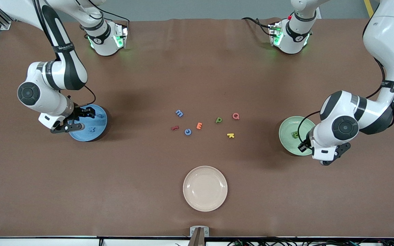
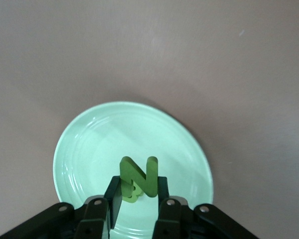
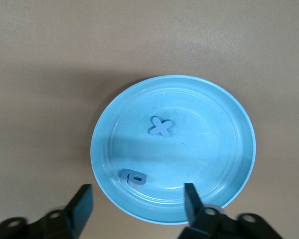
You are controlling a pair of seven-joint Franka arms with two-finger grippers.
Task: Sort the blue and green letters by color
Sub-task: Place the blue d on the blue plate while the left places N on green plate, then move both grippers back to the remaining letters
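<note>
My left gripper (image 2: 138, 185) is shut on a green N (image 2: 139, 175), held upright just above the green plate (image 2: 89, 144). Another green letter (image 2: 131, 194) lies in that plate under the N. My right gripper (image 3: 137, 204) hangs open over the edge of the blue plate (image 3: 214, 149), with nothing between its fingers. In that plate lie a blue x (image 3: 161, 126) and a blue a (image 3: 133, 177). In the middle of the table lie a blue m (image 1: 179, 113), a blue c (image 1: 187, 132) and a green P (image 1: 219, 120).
Among the middle letters are a dark red one (image 1: 174, 128), an orange E (image 1: 199, 126), a pink Q (image 1: 236, 116) and a yellow k (image 1: 231, 135). A pale pink plate (image 1: 205, 205) sits nearer the front camera. The blue plate (image 1: 97, 131) and green plate (image 1: 287, 130) stand at opposite ends of the table.
</note>
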